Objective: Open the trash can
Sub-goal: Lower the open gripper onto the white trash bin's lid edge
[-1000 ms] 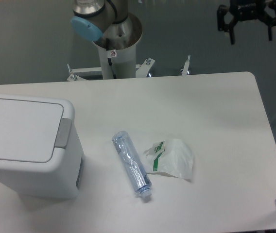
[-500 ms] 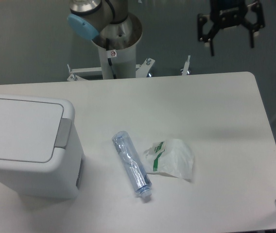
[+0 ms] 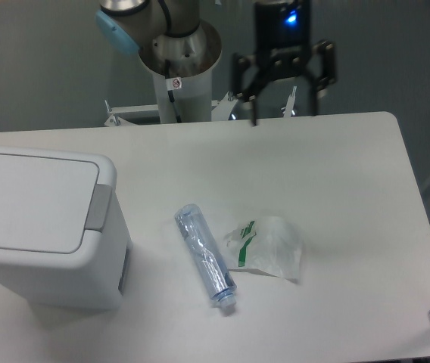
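Above the table's far edge, gripper (image 3: pixel 283 113) is hanging with fingers spread wide, holding nothing, while trash can (image 3: pixel 45 227) is sitting at near-left, lid shut, grey tab (image 3: pixel 98 206) untouched.

You are looking at a matte white table (image 3: pixel 328 181) against a dull grey-green floor behind it. At the table's left end the trash can (image 3: pixel 45 231) is plain white all over, its lid the same white, broken only by a mid-grey rectangular tab (image 3: pixel 98 206) on the lid's right edge. Right of the trash can lies a clear bottle (image 3: pixel 204 254) with a bluish tint. Just right of the bottle, a translucent white bag (image 3: pixel 266 246) carries green printed stripes. Above the table's far edge, the gripper (image 3: pixel 284 117) is black, with a blue light glowing on its wrist. The arm's base column (image 3: pixel 177 76) is silver-grey, with a light-blue cap on the joint.
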Available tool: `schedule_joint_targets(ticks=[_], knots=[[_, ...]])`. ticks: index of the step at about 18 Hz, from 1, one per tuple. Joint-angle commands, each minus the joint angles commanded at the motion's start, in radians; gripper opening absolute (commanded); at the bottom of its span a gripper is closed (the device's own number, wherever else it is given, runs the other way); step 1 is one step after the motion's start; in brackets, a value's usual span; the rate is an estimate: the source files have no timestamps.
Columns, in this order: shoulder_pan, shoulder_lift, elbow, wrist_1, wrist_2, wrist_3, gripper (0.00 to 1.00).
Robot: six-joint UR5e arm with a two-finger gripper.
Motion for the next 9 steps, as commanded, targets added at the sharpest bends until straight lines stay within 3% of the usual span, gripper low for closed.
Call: schedule_joint_targets(ticks=[4, 9], knots=[[-0.083, -0.044, 0.003, 0.052, -0.012, -0.048, 1.00], [-0.186, -0.121, 0.023, 0.068, -0.009, -0.048, 1.00]])
